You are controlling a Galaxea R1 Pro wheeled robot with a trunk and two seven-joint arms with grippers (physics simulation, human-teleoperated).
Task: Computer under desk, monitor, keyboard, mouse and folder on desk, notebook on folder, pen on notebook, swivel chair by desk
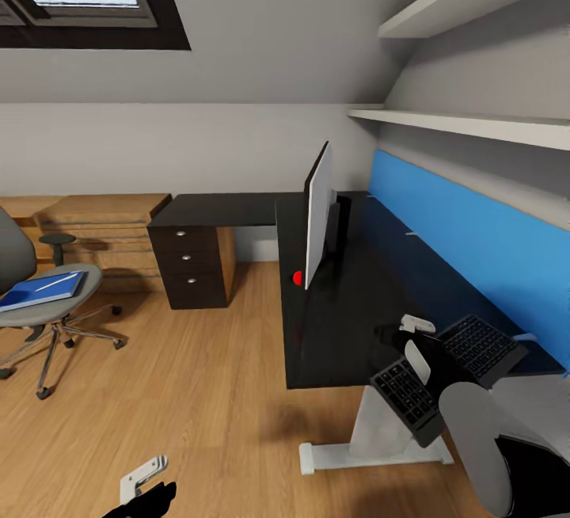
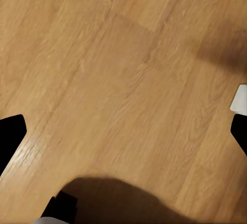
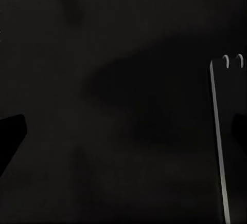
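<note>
Down low, the left gripper [image 1: 146, 486] hangs open and empty over the wood floor [image 2: 118, 80]. The right gripper [image 1: 412, 336] is open too; it sits over the keyboard [image 1: 447, 371] at the desk [image 1: 332, 328] edge, near the monitor [image 1: 318, 225]

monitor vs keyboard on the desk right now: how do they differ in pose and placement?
The large thin monitor with pale back stands upright, edge-on in the head view, mid-desk; the flat dark-keyed keyboard lies low at the near end. The monitor stands free of both arms; the keyboard is partly hidden behind the right arm. Both sit over the black-topped desk.
</note>
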